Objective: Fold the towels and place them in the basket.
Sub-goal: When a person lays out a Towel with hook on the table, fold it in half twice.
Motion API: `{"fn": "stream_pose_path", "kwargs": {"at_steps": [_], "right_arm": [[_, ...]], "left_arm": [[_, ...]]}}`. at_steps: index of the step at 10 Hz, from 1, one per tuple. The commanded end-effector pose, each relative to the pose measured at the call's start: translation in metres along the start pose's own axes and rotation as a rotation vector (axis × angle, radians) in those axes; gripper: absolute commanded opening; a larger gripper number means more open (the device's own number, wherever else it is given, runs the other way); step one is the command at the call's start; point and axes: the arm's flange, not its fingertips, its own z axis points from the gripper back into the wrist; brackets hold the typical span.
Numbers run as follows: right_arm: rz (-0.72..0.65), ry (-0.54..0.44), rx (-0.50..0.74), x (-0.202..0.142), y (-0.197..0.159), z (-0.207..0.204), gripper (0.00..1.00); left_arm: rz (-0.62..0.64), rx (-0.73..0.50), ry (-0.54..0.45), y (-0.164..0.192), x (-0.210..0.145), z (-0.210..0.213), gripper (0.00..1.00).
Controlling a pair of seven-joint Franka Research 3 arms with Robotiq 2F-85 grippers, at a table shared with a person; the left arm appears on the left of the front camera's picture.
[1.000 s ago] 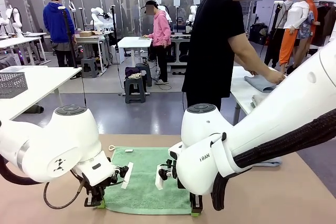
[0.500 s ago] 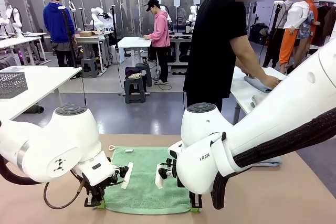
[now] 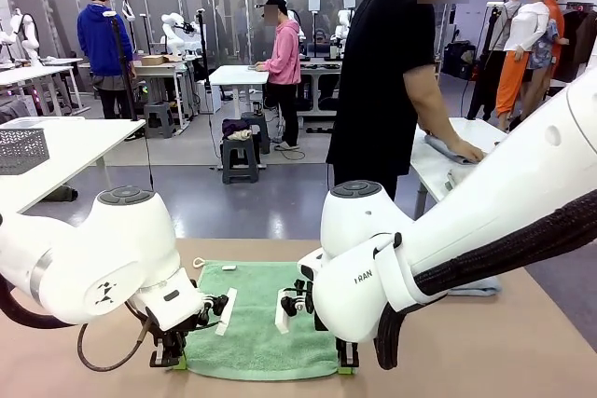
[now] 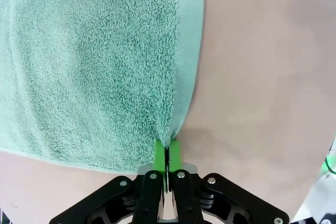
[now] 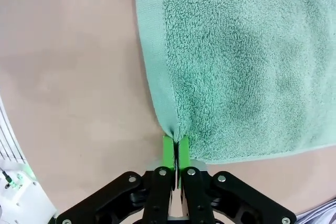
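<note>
A green towel lies flat on the tan table in front of me. My left gripper is shut on its near left corner. In the left wrist view the green pads pinch the puckered hem of the towel. My right gripper is shut on the near right corner. The right wrist view has that gripper clamped on the towel at its hem. A pale grey-blue towel lies under a person's hands on a white table behind. A dark mesh basket stands on another white table at far left.
A person in black stands just past the table's far edge, turned to the white side table. Bare tan tabletop stretches right of the towel. Another folded cloth lies behind my right arm.
My right gripper has closed onto the towel's near right corner. The left gripper has kept its grip. The person's hands have shifted over the grey-blue towel.
</note>
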Motion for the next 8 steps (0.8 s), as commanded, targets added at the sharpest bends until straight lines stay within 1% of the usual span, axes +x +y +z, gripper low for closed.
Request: {"fn": "stream_pose_path", "kwargs": {"at_steps": [1,2,3,5,6,8], "right_arm": [[-0.003,-0.005,0.000,0.000,0.001,-0.002,0.00],[-0.003,-0.005,0.000,0.000,0.001,-0.002,0.00],[0.001,0.000,0.000,0.000,0.000,0.000,0.04],[0.032,-0.012,-0.027,-0.007,-0.001,0.024,0.04],[0.061,-0.012,-0.041,-0.011,-0.007,0.037,0.04],[0.067,-0.002,-0.071,-0.018,-0.019,0.065,0.04]], "left_arm": [[0.000,0.000,0.000,0.000,0.000,0.000,0.00],[0.000,0.000,0.000,0.000,0.000,0.000,0.00],[0.000,0.000,0.000,0.000,0.000,0.000,0.03],[0.017,0.036,0.004,0.001,-0.002,0.033,0.03],[0.028,0.058,0.002,0.007,-0.003,0.044,0.03],[0.037,0.103,0.013,0.021,-0.002,0.069,0.03]]}}
